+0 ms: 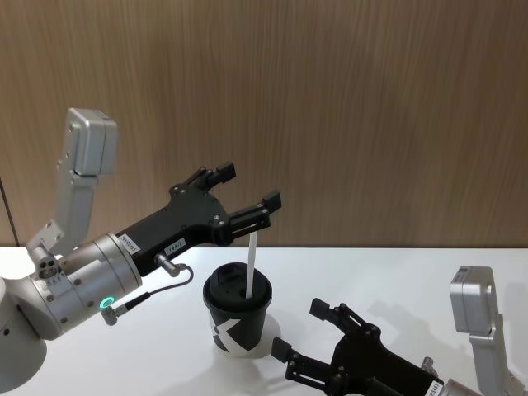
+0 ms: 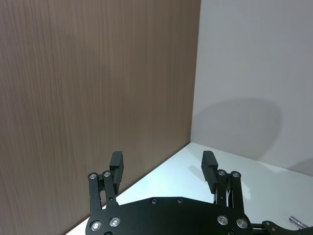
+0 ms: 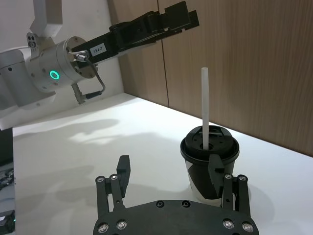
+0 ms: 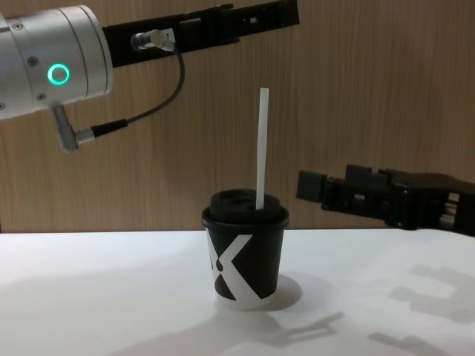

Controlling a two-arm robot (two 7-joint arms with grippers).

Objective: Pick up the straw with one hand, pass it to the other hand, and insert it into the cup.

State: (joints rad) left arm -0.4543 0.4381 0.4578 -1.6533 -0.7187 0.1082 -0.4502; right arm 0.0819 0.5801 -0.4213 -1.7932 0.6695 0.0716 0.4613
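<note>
The cup (image 4: 244, 259) is small and black, with a big white X mark on its side, a white ring at the bottom and a round black lid on top — it stands upright on the white table (image 4: 89, 297). The straw (image 4: 261, 148) is long, thin and white, and it sticks through the hole in the lid, standing almost straight up. Most of the straw shows above the lid — it reaches much higher than the cup, and nothing is touching it.
</note>
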